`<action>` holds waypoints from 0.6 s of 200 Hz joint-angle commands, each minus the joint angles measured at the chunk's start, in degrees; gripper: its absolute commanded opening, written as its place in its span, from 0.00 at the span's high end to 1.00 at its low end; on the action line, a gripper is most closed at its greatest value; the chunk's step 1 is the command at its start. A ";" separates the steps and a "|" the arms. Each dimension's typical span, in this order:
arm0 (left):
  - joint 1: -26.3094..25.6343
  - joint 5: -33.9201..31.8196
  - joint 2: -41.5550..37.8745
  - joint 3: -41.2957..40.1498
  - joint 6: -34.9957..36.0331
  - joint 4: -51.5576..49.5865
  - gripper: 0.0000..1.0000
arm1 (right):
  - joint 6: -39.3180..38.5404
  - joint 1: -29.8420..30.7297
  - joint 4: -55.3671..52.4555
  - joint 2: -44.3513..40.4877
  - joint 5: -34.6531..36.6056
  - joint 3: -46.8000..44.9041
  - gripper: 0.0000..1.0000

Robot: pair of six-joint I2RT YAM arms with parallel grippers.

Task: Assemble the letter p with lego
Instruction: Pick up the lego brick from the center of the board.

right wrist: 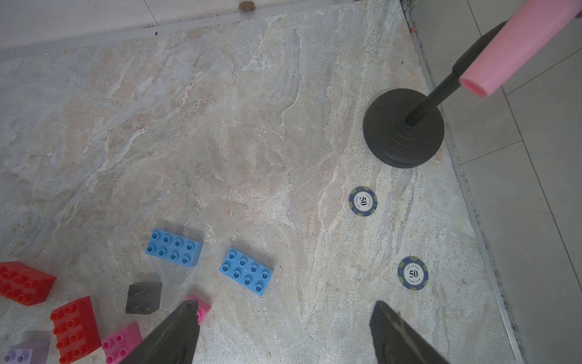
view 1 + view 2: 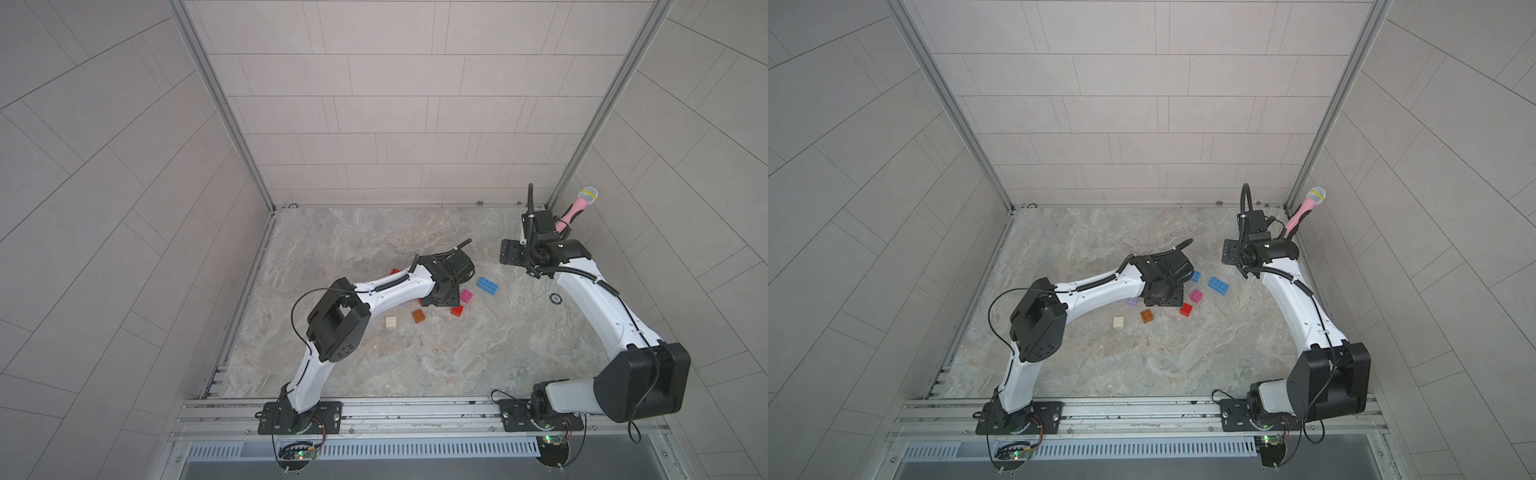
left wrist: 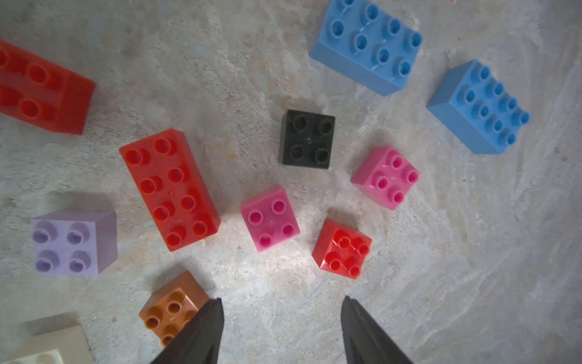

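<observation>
The lego lies loose around the table's middle. Under my left gripper (image 3: 281, 299) I see two red oblong bricks (image 3: 170, 189), a black square (image 3: 308, 138), two pink squares (image 3: 270, 219), a small red square (image 3: 341, 249), a lilac one (image 3: 74, 241), an orange-brown one (image 3: 171, 307) beside a fingertip, a cream one (image 3: 47, 343) and two blue oblongs (image 3: 367, 44). That gripper hangs open over bare table, holding nothing. My right gripper (image 1: 285, 302) is open and empty too, above the table to the right of the blue bricks (image 1: 246, 271). In both top views the left arm's head (image 2: 442, 293) covers part of the cluster.
A pink microphone (image 2: 575, 208) on a black round-based stand (image 1: 403, 126) stands in the far right corner, just behind the right arm. Two poker chips (image 1: 362, 201) (image 1: 413, 273) lie on the table's right side. Tiled walls close in three sides; a metal rail (image 2: 415, 409) runs along the front.
</observation>
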 commanded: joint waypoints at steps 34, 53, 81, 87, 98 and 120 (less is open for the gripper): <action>1.10 -2.30 5.62 3.47 -1.77 -1.37 0.33 | -0.74 -0.09 1.00 1.00 -2.66 -0.78 0.11; 1.37 -1.93 6.89 3.72 -1.86 -0.96 0.33 | -0.85 -0.10 1.01 1.13 -2.81 -0.78 0.11; 1.46 -1.93 7.63 4.50 -1.64 -0.43 0.33 | -0.90 -0.13 1.29 1.22 -3.33 -0.60 0.11; 1.45 -1.93 7.66 4.64 -1.55 -0.33 0.33 | -0.96 -0.08 1.28 1.18 -3.30 -0.52 0.11; 1.46 -1.97 7.70 4.84 -1.50 -0.31 0.34 | -0.97 -0.06 1.37 1.39 -3.50 -0.45 0.11; 1.46 -1.89 7.65 4.95 -1.46 -0.04 0.35 | -0.97 -0.10 1.40 1.57 -4.01 -0.43 0.11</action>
